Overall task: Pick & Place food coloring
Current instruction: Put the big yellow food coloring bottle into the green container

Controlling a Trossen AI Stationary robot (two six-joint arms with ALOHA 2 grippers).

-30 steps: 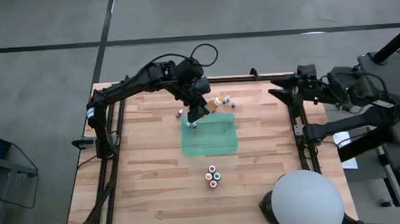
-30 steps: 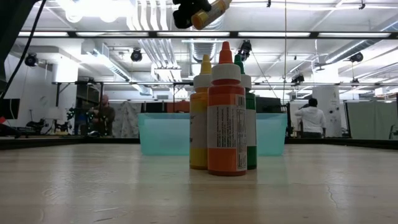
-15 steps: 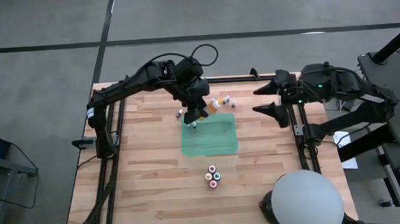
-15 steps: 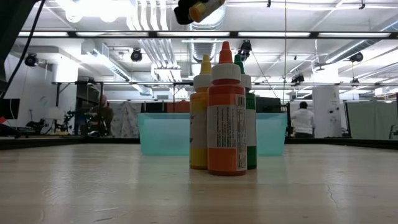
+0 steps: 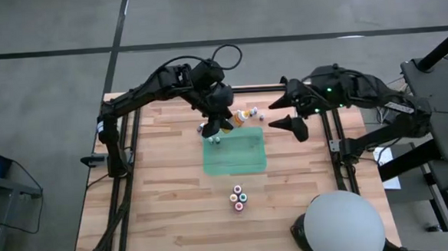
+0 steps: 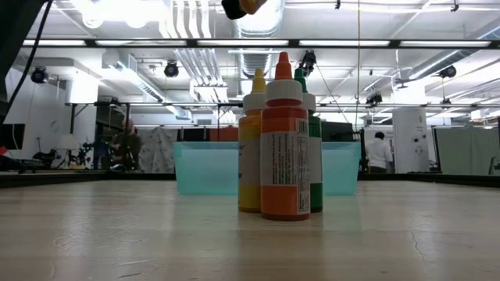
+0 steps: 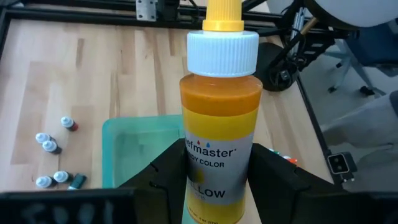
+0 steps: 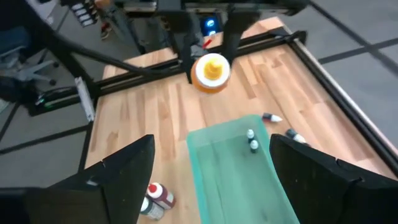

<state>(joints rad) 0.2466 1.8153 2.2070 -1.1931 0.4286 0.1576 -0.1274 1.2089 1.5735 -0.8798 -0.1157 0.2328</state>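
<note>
I am holding the yellow dropper bottle [image 7: 219, 118] in the left gripper [image 5: 222, 119], its fingers [image 7: 165, 177] clamped on either side of the bottle's lower body, cap pointing away from the wrist. The gripper is hanging above the far edge of the green bin [image 5: 235, 152], with the bottle off the bench [image 5: 166, 190]. From table height I am seeing only the bottle's bottom tip at the very top of the frame.

Just below and beside this gripper, a few tiny bottles [image 7: 50, 147] are lying scattered on the bench near the bin's far edge, and two tiny ones [image 8: 252, 140] are standing in the bin itself.

My right gripper [image 5: 285, 114] is hovering well to the side of the left one, past the bin's far corner, jaws spread wide and holding nothing. Its wrist camera is looking across the bin at the raised bottle.

Nearer my side of the bench, well apart from both grippers, a cluster of four taller bottles [image 5: 238, 198] is standing upright; the orange one [image 6: 284, 140] is in front, with a yellow and a green one behind it.
</note>
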